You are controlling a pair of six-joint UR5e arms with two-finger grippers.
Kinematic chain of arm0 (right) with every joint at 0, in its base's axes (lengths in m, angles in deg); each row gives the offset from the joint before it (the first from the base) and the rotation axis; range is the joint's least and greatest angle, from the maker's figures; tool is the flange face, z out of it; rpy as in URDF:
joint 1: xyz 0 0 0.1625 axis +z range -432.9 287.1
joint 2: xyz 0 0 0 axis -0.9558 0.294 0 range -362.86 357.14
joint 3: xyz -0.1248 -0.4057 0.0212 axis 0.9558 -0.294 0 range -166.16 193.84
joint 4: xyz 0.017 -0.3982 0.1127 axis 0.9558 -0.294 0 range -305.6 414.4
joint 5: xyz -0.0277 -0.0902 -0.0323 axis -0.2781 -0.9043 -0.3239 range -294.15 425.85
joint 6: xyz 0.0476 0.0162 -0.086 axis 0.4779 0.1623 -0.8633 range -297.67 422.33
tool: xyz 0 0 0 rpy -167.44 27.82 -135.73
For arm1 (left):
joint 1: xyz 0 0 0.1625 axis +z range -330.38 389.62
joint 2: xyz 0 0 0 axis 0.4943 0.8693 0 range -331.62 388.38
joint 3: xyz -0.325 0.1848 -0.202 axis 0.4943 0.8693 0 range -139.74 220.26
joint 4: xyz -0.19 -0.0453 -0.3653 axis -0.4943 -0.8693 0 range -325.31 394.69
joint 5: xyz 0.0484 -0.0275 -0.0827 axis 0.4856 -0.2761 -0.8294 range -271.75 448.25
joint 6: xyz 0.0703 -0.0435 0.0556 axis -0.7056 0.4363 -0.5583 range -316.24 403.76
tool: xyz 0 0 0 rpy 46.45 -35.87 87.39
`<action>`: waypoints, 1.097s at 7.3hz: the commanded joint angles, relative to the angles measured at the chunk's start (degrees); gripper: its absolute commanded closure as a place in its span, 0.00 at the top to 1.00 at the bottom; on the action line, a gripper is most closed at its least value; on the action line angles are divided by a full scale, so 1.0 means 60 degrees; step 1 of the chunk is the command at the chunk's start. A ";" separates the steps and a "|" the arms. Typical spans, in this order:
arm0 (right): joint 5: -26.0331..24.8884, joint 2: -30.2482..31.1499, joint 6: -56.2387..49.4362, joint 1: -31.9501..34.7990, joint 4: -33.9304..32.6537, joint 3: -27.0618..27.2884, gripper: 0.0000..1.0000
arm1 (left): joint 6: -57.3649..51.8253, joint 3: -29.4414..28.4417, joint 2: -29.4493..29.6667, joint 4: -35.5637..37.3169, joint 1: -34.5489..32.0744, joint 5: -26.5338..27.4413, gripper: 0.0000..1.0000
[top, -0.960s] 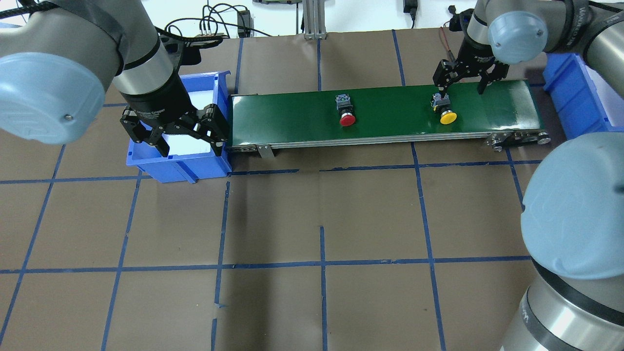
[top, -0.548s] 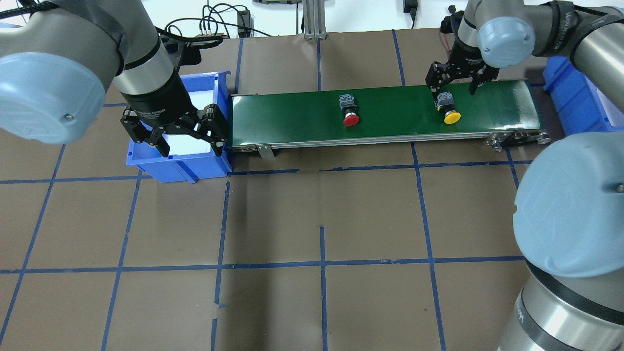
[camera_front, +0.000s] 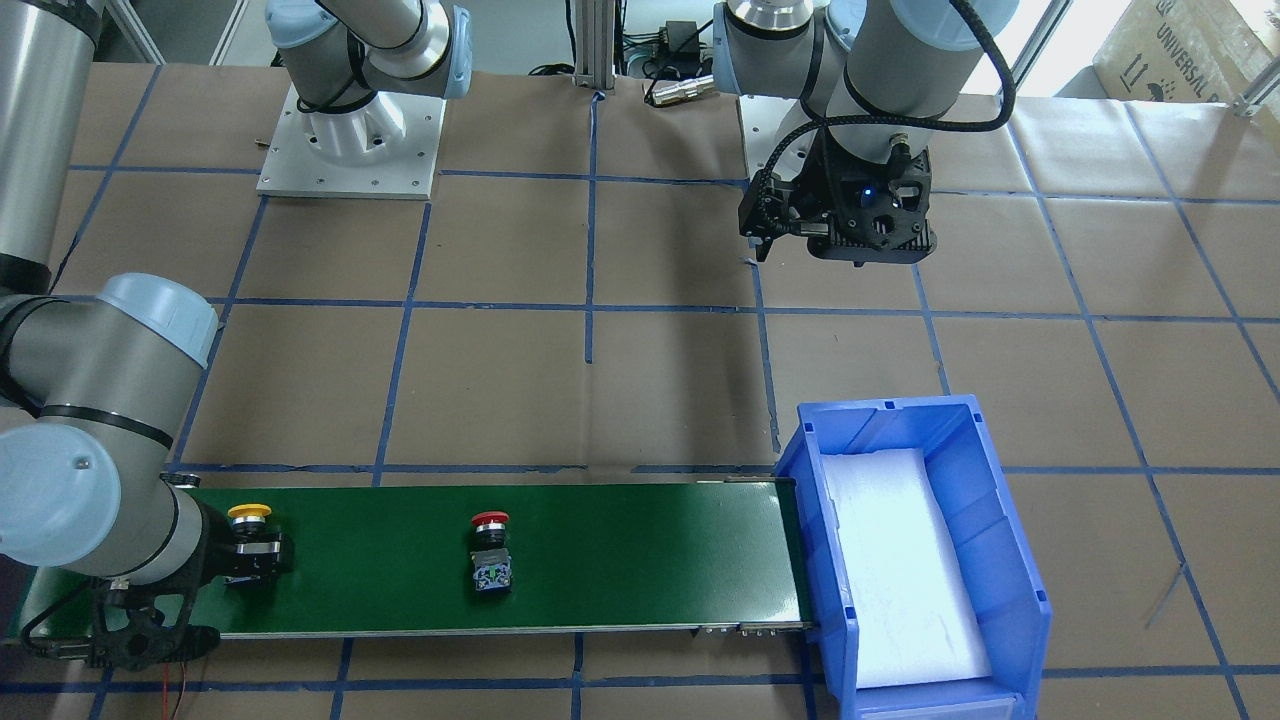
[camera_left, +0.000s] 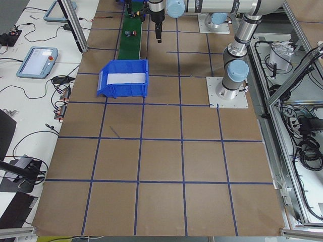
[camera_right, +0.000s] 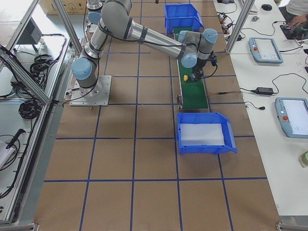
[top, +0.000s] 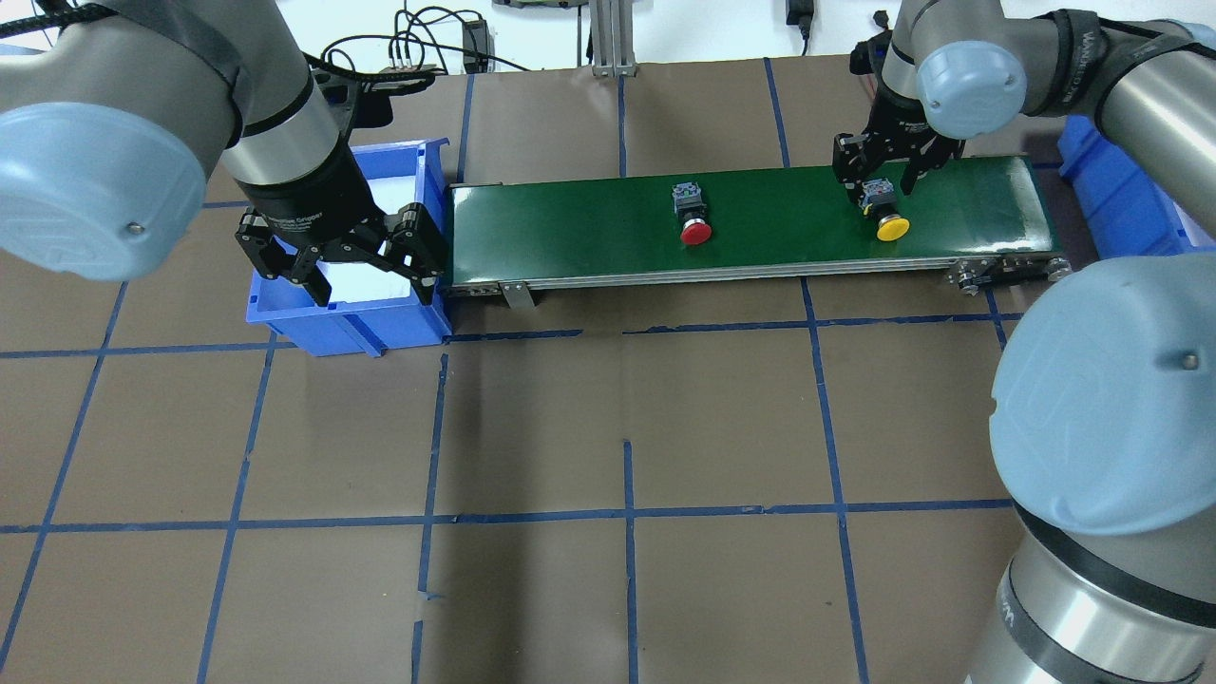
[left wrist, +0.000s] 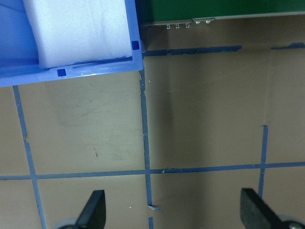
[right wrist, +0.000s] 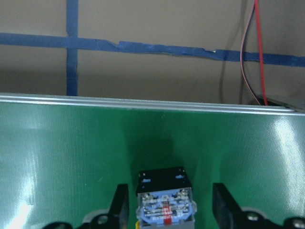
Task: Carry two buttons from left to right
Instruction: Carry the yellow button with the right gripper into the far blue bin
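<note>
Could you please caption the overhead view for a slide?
Open right gripper straddles the yellow button on the green belt; red button lies mid-belt; left gripper open.

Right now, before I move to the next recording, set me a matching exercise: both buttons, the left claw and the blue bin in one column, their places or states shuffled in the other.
Column one:
1. yellow button
2. red button
3. left claw
4. blue bin

Column two:
A. lined with white foam
B. lying alone at the middle of the green belt
C. open, holding nothing, hanging above the table
D. on the belt between the open fingers of the right claw

Pairs: 1-D, 2-B, 3-C, 4-A
</note>
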 commanded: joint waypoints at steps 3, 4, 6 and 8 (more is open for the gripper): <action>-0.0202 0.0392 -0.0246 -0.0259 0.0335 -0.0439 0.24 | -0.0011 0.0010 0.0000 -0.0003 -0.0014 0.0023 1.00; -0.0203 0.0641 -0.0929 -0.0754 0.0917 -0.0746 0.24 | -0.0011 0.0010 0.0000 -0.0003 0.0000 0.0023 1.00; -0.0246 0.1096 -0.2365 -0.2332 0.1756 -0.1245 0.24 | -0.0011 0.0010 0.0015 -0.0003 0.0001 0.0052 1.00; -0.0609 0.1069 -0.2851 -0.3436 0.1730 -0.1466 0.24 | -0.0011 0.0010 0.0015 -0.0003 0.0001 0.0038 1.00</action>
